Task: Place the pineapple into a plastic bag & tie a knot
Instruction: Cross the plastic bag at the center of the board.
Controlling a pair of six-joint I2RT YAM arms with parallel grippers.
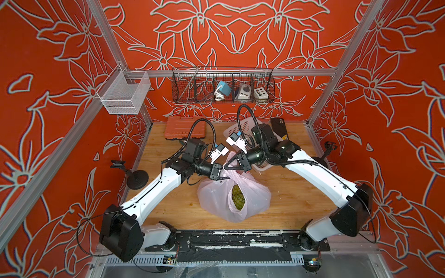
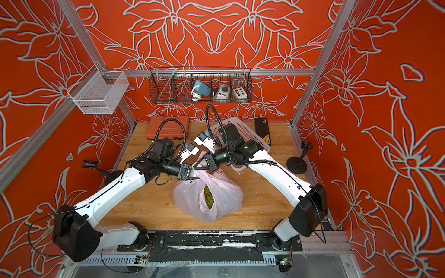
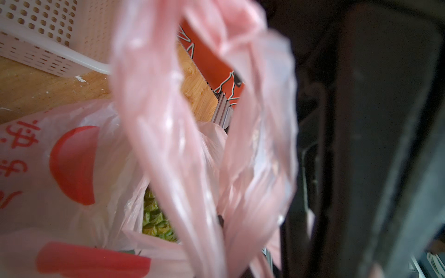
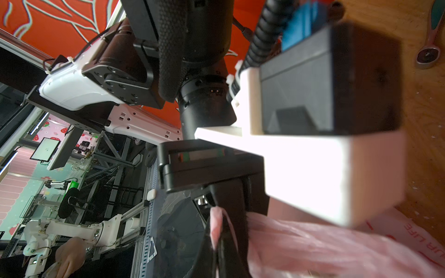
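step: knot, not yet made | left gripper (image 1: pixel 222 178), right gripper (image 1: pixel 227 165): each clamped on a handle (image 4: pixel 216 223) of plastic bag (image 1: pixel 214 197) | pineapple (image 1: pixel 237 196): inside bag, on table (image 1: pixel 293 204) | advice: keep handles taut, cross them slowly, do not tear thin film

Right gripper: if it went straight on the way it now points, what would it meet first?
Probably the left gripper: its body lies just ahead of the right gripper, whose jaws are shut on the plastic bag handle. Relative height is unclear.

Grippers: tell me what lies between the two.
Only the bag's handles span the gap from left gripper to right gripper, both shut on them; both top views show it.
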